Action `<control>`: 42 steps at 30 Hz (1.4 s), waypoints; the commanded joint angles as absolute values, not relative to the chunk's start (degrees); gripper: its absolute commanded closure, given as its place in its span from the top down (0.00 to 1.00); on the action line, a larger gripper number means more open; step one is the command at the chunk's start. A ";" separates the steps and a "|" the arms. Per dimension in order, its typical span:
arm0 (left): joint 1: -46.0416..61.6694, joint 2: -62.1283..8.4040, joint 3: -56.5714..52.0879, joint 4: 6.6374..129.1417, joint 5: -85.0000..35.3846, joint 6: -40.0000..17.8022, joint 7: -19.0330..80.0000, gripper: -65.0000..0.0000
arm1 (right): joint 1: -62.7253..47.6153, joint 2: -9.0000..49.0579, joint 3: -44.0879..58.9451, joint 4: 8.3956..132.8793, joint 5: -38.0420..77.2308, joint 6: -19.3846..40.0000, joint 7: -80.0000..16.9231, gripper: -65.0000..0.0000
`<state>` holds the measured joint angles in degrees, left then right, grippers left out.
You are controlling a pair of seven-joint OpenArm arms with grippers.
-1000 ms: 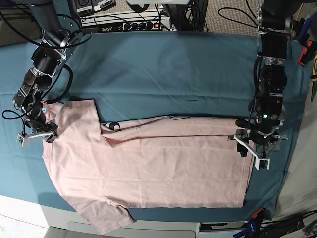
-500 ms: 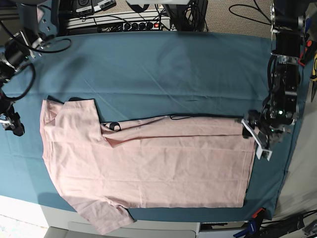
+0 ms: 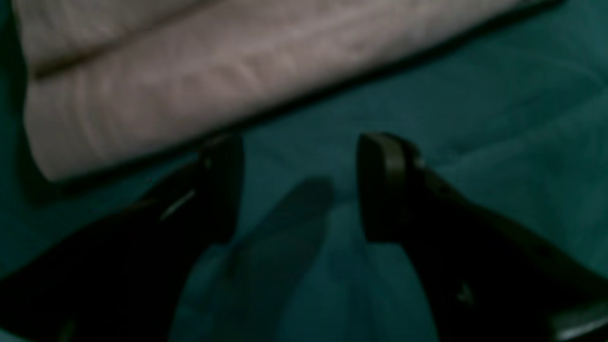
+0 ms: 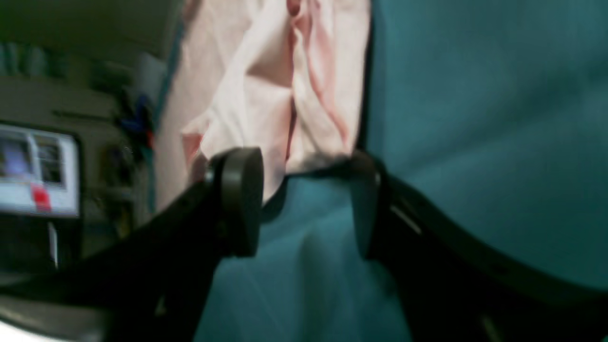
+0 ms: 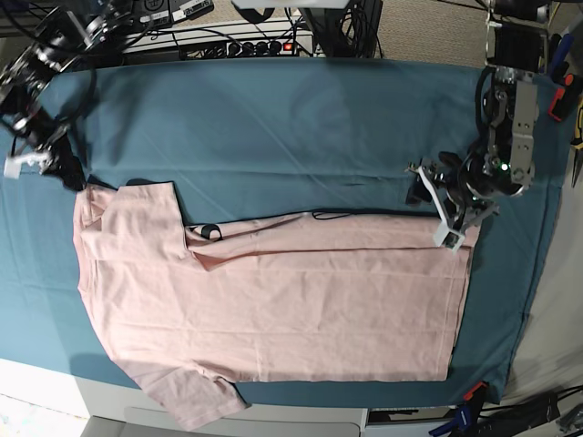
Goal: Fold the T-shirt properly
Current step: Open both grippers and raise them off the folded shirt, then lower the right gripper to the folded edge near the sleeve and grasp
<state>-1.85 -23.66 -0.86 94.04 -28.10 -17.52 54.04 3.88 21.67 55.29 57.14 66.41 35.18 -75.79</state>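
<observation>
Two grippers are held spread and empty above the teal cloth [image 5: 301, 127]. The left gripper [image 5: 435, 205] is seen at two o'clock of the pink T-shirt [image 5: 273, 300], the right gripper [image 5: 41, 159] at ten o'clock.

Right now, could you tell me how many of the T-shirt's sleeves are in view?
2: one sleeve lies flat at the far left of the T-shirt, the other sleeve hangs over the table's near edge.

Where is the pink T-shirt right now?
In the base view, the T-shirt lies flat on the teal cloth, toward the near table edge, one sleeve hanging over.
</observation>
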 commanded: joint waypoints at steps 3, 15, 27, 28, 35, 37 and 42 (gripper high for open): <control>-2.66 -23.92 -1.26 95.44 -28.58 -18.09 53.19 0.58 | 4.29 20.18 58.06 57.95 68.12 35.57 -73.21 0.47; -2.68 -23.33 -1.23 95.44 -29.23 -18.09 53.08 0.58 | 8.01 16.82 57.60 57.95 67.40 38.00 -72.38 0.47; -2.66 -23.35 -1.26 95.44 -29.21 -18.06 53.19 0.58 | 13.47 16.82 52.23 57.95 59.22 37.67 -71.05 0.54; -2.66 -23.33 -1.26 95.44 -29.21 -18.06 53.19 0.58 | 13.76 16.75 52.23 57.95 58.74 37.41 -70.46 0.54; -2.66 -23.33 -1.26 95.44 -29.21 -18.06 53.17 0.58 | 14.13 16.10 52.23 57.95 57.04 35.92 -68.73 0.54; -2.66 -23.33 -1.26 95.44 -29.21 -18.06 53.17 0.58 | 14.15 15.88 52.21 57.95 57.21 35.92 -68.75 0.49; -2.66 -23.33 -1.23 95.44 -29.23 -18.06 53.17 0.58 | 14.57 15.88 52.21 57.95 57.14 36.05 -68.75 0.11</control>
